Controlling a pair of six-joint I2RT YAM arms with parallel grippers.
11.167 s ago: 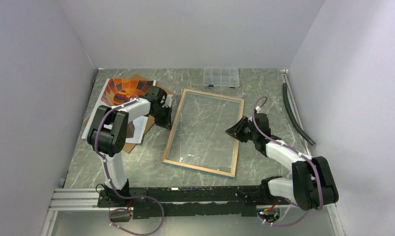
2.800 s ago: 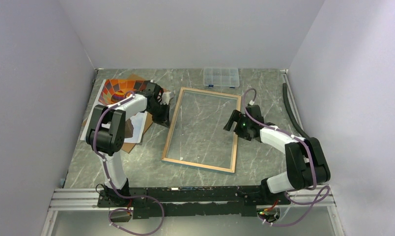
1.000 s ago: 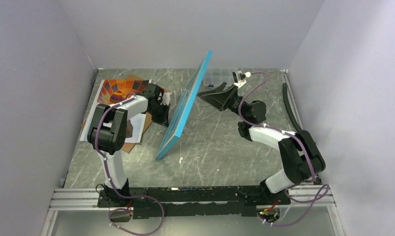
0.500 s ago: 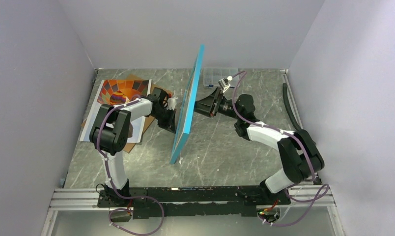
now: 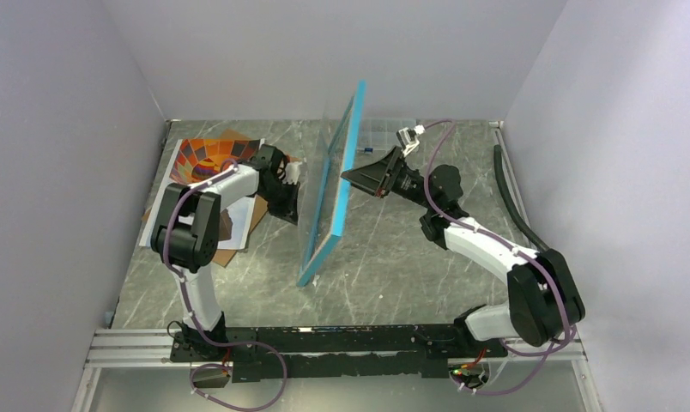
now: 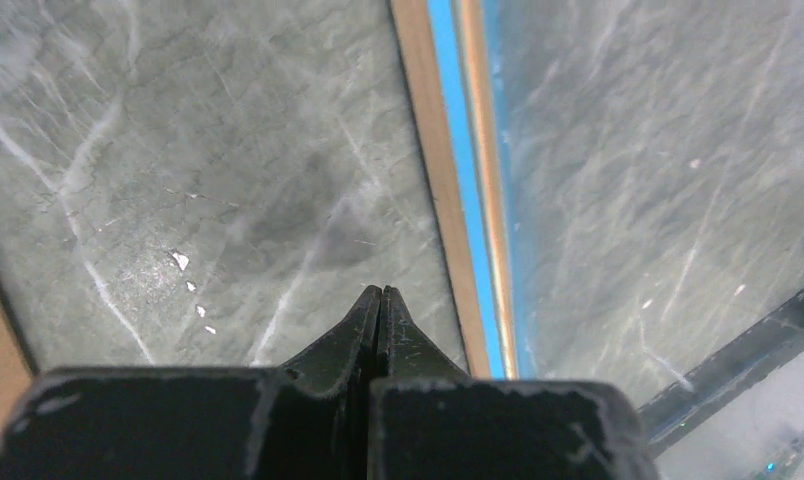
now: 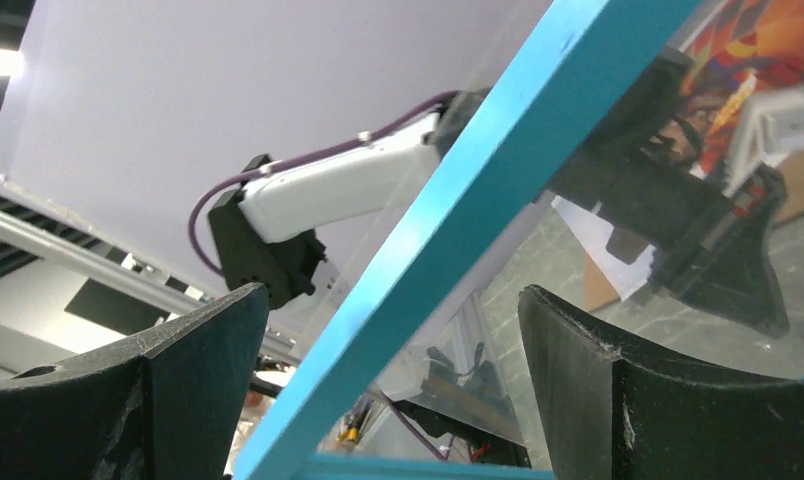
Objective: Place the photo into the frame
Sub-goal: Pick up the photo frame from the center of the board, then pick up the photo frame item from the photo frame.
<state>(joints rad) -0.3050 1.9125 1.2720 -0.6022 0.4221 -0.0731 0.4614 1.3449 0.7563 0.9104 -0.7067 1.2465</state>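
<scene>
The blue frame (image 5: 337,189) stands near-upright on one long edge, my shut, empty left gripper (image 6: 380,310) just beside its foot, seemingly as a stop, my right gripper (image 5: 359,178) spread wide astride its raised edge, probably to turn it over, while the balloon photo (image 5: 206,159) lies flat at far left.

I read this as a robotics lab cell: plain lilac walls (image 5: 324,51) box in my marble-look bench (image 5: 462,283); the cabled left arm (image 5: 202,296) and right arm (image 5: 487,247) bolt to an aluminium rail (image 5: 127,348) at its edge.
</scene>
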